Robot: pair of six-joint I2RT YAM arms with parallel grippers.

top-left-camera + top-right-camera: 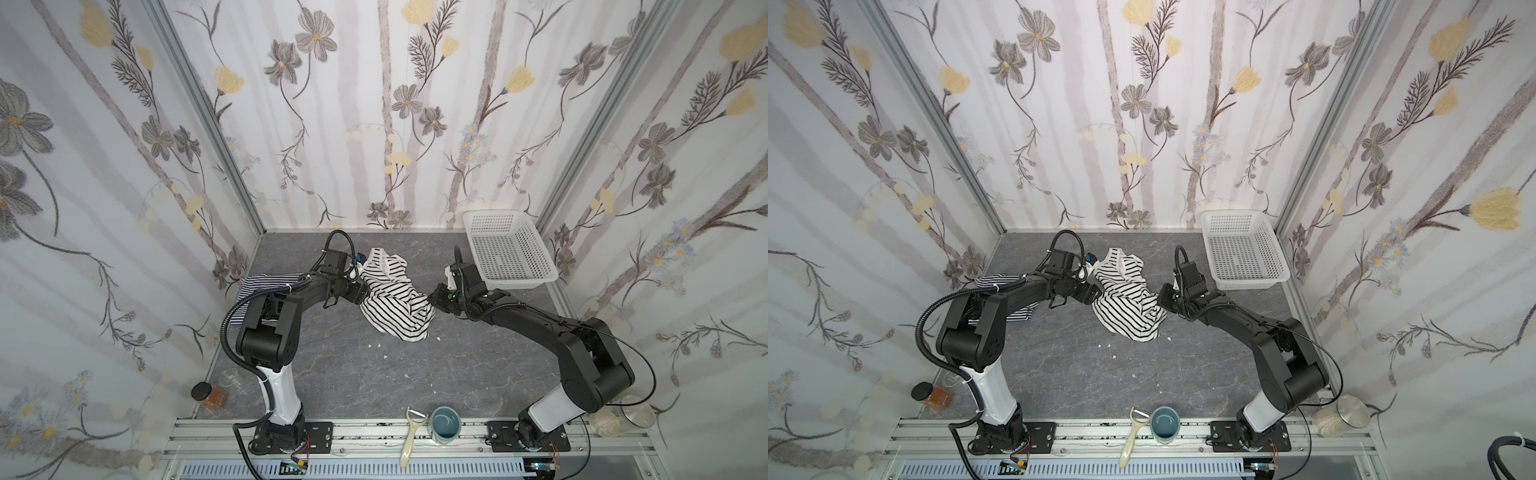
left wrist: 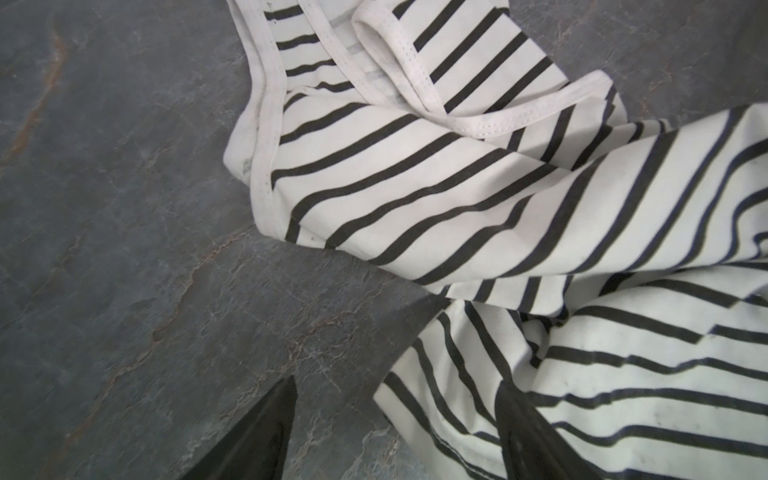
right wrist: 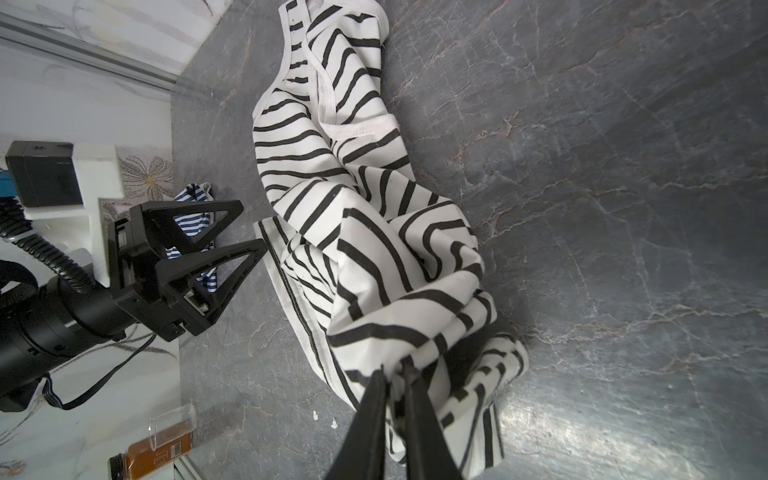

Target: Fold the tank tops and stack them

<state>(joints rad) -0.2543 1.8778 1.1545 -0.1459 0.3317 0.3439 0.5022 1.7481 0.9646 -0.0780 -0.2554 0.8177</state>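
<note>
Wide-striped tank top [image 1: 392, 299], crumpled mid-table, straps far, hem near. Right gripper [image 3: 392, 368] pinches a raised fold at its right edge; left gripper [image 3: 252, 224], jaws spread and empty, stands at the opposite edge. Navy-striped tank top [image 1: 257, 282] lies far left.

Two tank tops lie on the surface [image 1: 353, 386]. One wide-striped tank top [image 1: 392, 299] is at the centre of both top views. One fine-striped tank top [image 1: 251, 284] is left of centre, partly hidden under an arm.

One white basket [image 1: 521, 282] sits right of centre.

Along the lower edge there are:
- one peeler [image 1: 411, 436]
- one blue cup [image 1: 445, 424]
- one amber jar [image 1: 208, 395] at lower left
- one metal-lidded jar [image 1: 633, 415] at lower right

About five small white scraps [image 1: 385, 356] dot the middle.

There are two arms, a left arm [image 1: 270, 316] and a right arm [image 1: 582, 332], each with one pair of jaws.
</note>
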